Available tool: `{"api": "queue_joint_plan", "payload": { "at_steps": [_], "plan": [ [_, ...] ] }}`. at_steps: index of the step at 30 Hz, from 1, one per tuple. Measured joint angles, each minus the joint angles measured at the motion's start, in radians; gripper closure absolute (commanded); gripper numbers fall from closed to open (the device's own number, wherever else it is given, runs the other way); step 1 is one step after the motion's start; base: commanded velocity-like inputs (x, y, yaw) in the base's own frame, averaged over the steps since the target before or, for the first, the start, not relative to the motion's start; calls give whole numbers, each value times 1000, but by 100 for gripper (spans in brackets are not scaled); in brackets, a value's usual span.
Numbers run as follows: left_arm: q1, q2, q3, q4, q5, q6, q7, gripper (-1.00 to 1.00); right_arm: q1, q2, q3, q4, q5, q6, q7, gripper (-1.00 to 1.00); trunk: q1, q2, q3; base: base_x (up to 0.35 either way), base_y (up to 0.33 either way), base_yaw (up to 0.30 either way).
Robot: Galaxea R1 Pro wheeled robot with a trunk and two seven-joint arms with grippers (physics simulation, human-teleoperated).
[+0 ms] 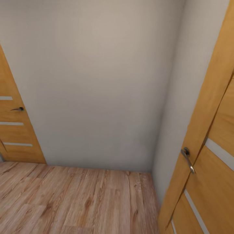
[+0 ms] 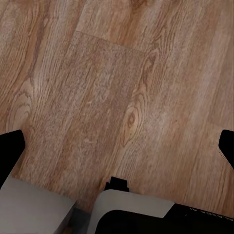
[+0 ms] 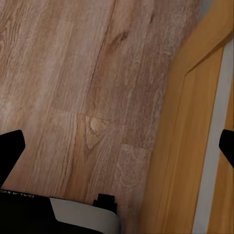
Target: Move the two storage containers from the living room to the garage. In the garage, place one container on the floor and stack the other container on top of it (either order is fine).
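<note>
A pale wall meets wood plank flooring between two honey-coloured doors, the right one seemingly ajar

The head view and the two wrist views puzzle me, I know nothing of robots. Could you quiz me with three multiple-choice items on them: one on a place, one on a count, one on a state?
1. Where does the door with the curved silver handle stand in the head view?
A. at the right
B. in the middle of the wall
C. flat on the floor

2. How many wooden doors show in the head view?
A. none
B. two
C. five

3. How are the jaws of both grippers?
A. shut on a red box
B. shut on a door handle
C. open, with nothing between them

Answers:
1 A: the door with the curved silver handle fills the right edge.
2 B: a second door stands at the left.
3 C: the left gripper and right gripper show fingertips far apart over the bare wood plank floor.
</note>
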Motion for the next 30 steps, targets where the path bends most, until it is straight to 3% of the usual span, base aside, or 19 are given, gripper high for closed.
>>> {"api": "queue_joint_plan", "payload": {
  "at_steps": [23,30],
  "plan": [
    [0,0,0,0,0,0,0,-100,0,-1,0,0,0,0,0,-100,0,0,0,280,0,0],
    [0,0,0,0,0,1,0,-100,0,0,1,0,0,0,0,-100,0,0,0,61,0,0]
  ]
}}
